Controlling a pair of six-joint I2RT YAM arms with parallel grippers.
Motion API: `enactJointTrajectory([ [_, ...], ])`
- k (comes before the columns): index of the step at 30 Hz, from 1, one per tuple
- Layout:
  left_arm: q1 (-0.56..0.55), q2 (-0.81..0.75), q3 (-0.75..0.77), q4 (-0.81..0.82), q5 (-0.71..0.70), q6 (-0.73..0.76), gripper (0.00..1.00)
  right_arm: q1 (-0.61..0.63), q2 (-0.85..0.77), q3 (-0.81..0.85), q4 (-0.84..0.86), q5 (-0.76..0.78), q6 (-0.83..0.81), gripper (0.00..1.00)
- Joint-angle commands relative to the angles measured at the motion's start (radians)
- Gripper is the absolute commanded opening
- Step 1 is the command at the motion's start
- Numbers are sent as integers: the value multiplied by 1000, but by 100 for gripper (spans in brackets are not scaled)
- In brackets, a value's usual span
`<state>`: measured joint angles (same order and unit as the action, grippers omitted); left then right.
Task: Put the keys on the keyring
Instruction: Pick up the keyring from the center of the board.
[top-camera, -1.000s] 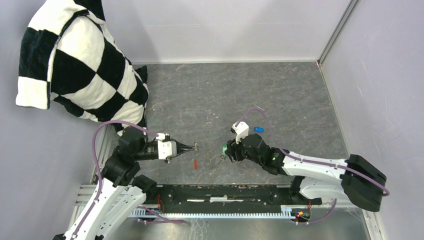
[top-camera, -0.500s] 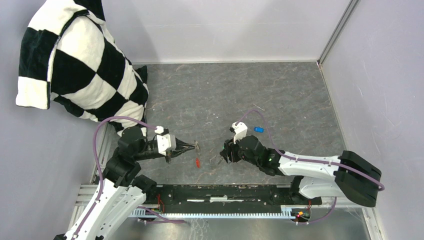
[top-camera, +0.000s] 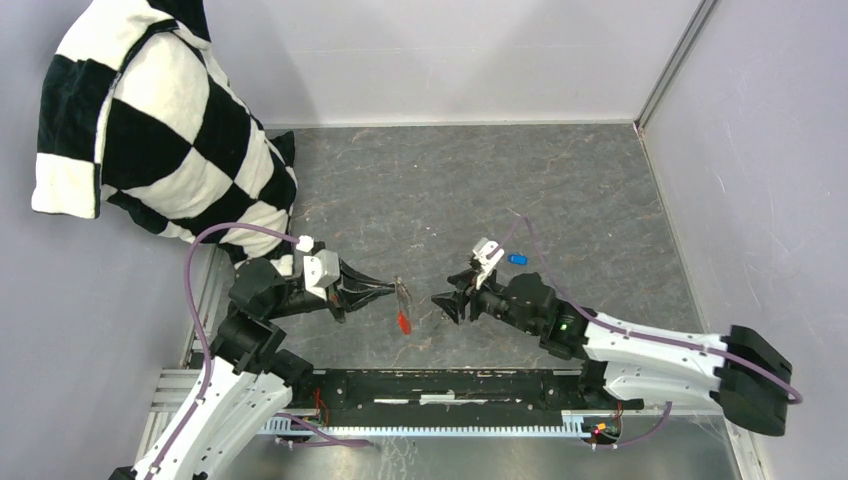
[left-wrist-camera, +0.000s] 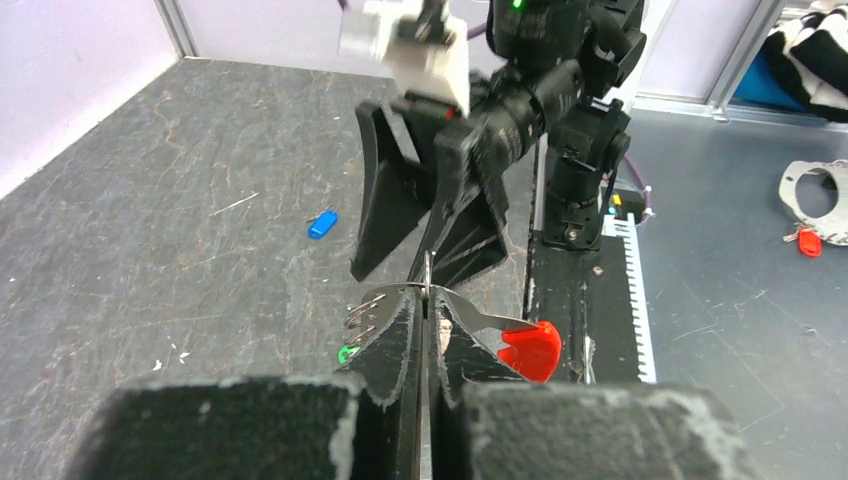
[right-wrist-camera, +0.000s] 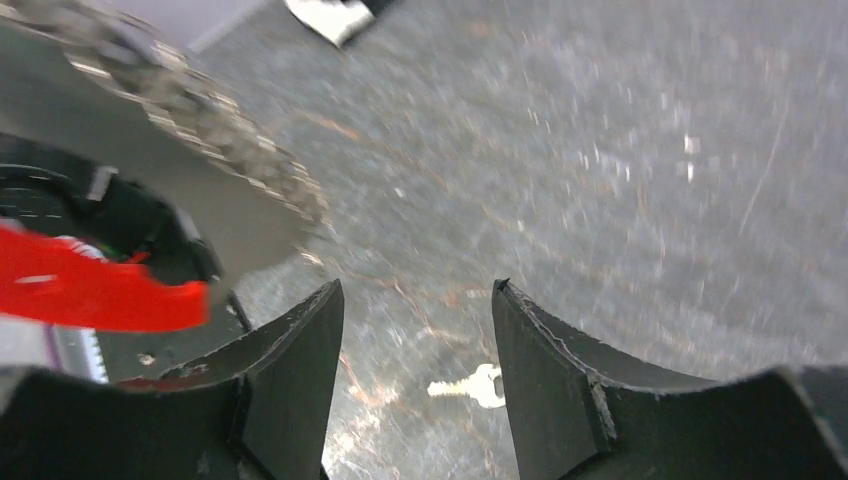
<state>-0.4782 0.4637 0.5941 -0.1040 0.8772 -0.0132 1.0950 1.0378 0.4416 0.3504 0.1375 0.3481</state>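
**Top external and wrist views: ring held, no key threaded yet**

Your left gripper is clamped shut on the keyring. It pinches the thin metal loop edge-on between its fingertips and holds it clear of the table. The red tag hangs below those fingertips, and the grey chain strap juts out to one side of them. Your right gripper faces the left one tip to tip, near but not touching. Its jaws stand well apart with nothing between them.

Neither of the keys appears to be on the ring, so the task reads as barely begun. The blue key lies on the table well behind the right fingers, beside that wrist's camera mount. The left wrist view shows a green spot, taken to be the green key, on the table just below the left fingertips. The right wrist view shows a small silvery blade on the table under the gap between the right fingers. This is probably the same key, though the blur leaves that unsettled. You have yet to pick up each key and thread it onto the loop.

The tag and strap crowd the loop on the side that the right fingers approach. The right arm's purple cable runs just beside the blue key. The checkered cushion sits far behind the left fingers and is no obstacle.
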Motion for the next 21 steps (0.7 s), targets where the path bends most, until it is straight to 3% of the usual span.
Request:
enactJointTrajectory([
  [1,0,-9,-12,97,50,-83,2,5,-165,22,143,-162,-221,62],
  [4,0,-5,-20,101,98,-89,2,3,-225,58,206,-324,-274,62],
  [9,0,34,-13,135,164,-88,2,3,-138,201,194,-532,-270,60],
  [21,0,63,14,134,233,-49,2,4,-37,279,213,-649,-246,56],
])
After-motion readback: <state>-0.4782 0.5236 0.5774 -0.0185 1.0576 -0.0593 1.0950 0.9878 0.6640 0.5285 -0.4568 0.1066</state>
